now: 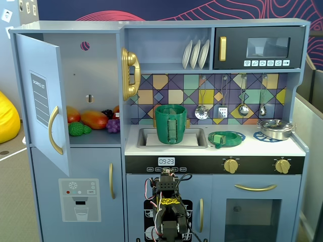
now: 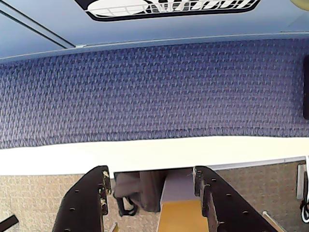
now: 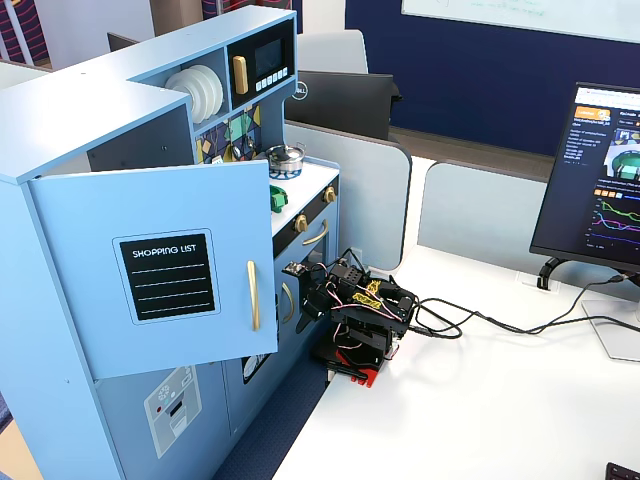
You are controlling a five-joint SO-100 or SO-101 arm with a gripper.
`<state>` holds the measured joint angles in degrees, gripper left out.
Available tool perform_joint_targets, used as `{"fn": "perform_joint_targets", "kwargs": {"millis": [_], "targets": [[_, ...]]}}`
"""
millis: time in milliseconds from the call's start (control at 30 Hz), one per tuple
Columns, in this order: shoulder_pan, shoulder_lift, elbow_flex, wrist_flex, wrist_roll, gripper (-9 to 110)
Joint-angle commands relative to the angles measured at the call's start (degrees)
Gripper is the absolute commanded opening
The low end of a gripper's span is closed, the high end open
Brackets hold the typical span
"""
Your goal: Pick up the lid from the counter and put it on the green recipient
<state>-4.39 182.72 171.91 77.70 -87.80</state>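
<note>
The lid [image 1: 226,138], a flat round green disc with a small lighter knob, lies on the white counter [image 1: 252,146] right of the sink in a fixed view. A green bit of it shows in the other fixed view [image 3: 277,198]. The green recipient [image 1: 170,123], a tall dark green pot with a ribbed side panel, stands upright in the sink; the open fridge door hides it in the other fixed view. My arm [image 1: 169,212] is folded low in front of the kitchen, well below the counter. My gripper [image 2: 150,173] is open and empty in the wrist view.
A shiny silver pan [image 1: 275,128] sits on the blue burner ring at the counter's right end. The fridge door [image 1: 43,101] stands open at the left, with toy fruit inside. Utensils hang above the counter. A monitor [image 3: 600,180] and cables lie on the desk behind the arm.
</note>
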Motion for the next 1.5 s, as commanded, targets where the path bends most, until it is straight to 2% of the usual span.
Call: {"fn": "perform_joint_targets", "kwargs": {"millis": [0, 600, 867, 967, 1100, 1267, 1467], "targets": [[1.76, -0.62, -0.09, 9.40, 4.83, 0], [1.67, -0.62, -0.18, 8.88, 5.80, 0], [8.44, -1.05, -9.76, -6.06, 5.98, 0], [13.18, -3.60, -17.23, -12.83, -3.69, 0], [16.44, -6.68, -25.84, -23.38, -8.61, 0], [19.86, -11.16, -32.26, -34.28, -9.67, 11], [26.02, -13.01, -35.68, -43.24, -8.17, 30]]}}
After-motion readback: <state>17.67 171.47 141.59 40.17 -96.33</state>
